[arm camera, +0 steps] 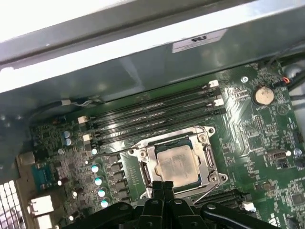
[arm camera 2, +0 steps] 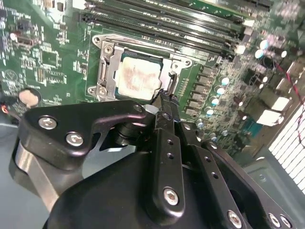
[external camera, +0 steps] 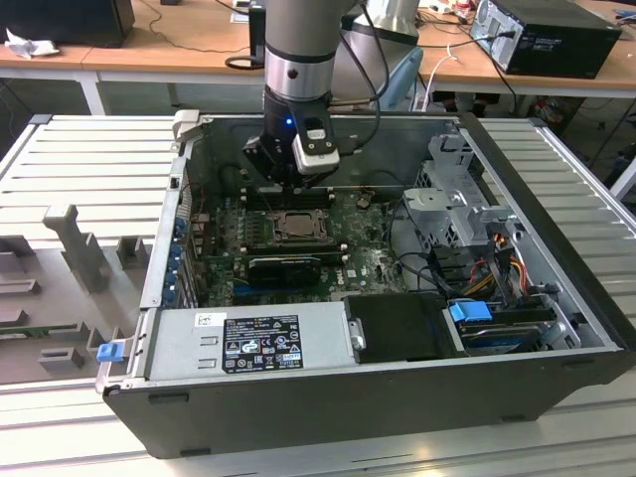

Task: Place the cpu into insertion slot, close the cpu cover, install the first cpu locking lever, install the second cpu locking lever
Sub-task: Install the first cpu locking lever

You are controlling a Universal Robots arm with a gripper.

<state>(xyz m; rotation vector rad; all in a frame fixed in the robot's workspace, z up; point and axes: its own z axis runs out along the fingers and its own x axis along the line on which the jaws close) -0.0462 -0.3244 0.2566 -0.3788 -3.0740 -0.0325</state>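
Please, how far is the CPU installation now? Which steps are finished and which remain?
Looks done: the cpu lies in the insertion slot, and the cpu cover lies flat around it. In hand: the gripper, fingers shut, has its tips at the slot's edge in the first wrist view, near a thin lever wire standing out from the socket. Left: the locking levers; I cannot tell whether either is latched.

Flat, even light fills the scene, with only soft shadow under my gripper [arm camera 2: 166, 99]. Beyond my fingers [arm camera: 157, 191] the case wall [arm camera: 143, 43] blows out to white glare in the first wrist view. Just ahead of them the cpu [arm camera 2: 138, 80] shines pale and washed, and the gripper's bulk nearest the lens looks soft.
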